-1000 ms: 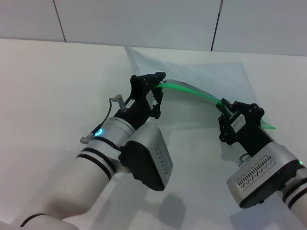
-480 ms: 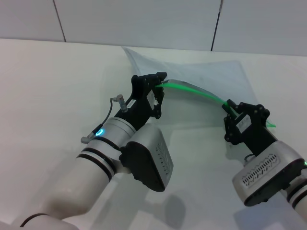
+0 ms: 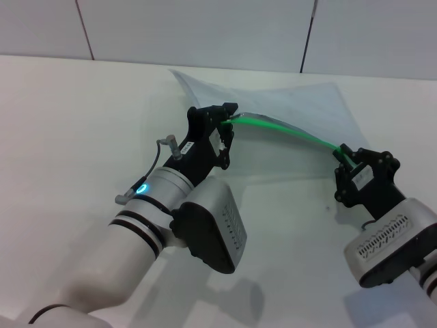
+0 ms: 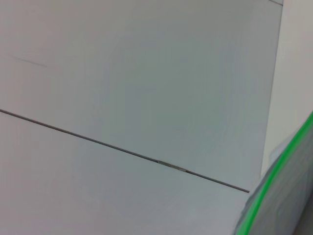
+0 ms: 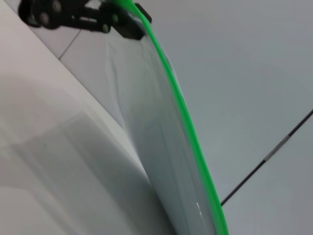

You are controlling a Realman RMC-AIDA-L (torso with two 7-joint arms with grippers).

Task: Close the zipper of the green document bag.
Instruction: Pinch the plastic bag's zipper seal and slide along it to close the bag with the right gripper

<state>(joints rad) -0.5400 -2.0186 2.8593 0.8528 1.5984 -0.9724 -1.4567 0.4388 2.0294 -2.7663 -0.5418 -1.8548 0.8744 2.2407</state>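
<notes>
The green document bag (image 3: pixel 300 106) is a translucent pale pouch lying at the back of the white table, with its near edge lifted. The zipper (image 3: pixel 287 131) is a thin bright green strip stretched in the air between my two grippers. My left gripper (image 3: pixel 230 117) is shut on the strip's left end. At the right end my right gripper (image 3: pixel 343 154) is shut around the strip; the slider is hidden in its fingers. In the right wrist view the zipper (image 5: pixel 186 112) runs up along the bag (image 5: pixel 156 147) to the far left gripper (image 5: pixel 88 17). The left wrist view catches a short piece of the zipper (image 4: pixel 274 171).
The white table (image 3: pixel 75 116) spreads around both arms. A pale panelled wall (image 3: pixel 205 31) with dark seams stands right behind the bag. My left forearm (image 3: pixel 184 219) fills the near left and my right wrist (image 3: pixel 389 239) the near right.
My right gripper has slid to the right along the zipper, and the strip now hangs straighter and longer between the grippers. The green tail past it no longer shows. The left gripper has stayed put.
</notes>
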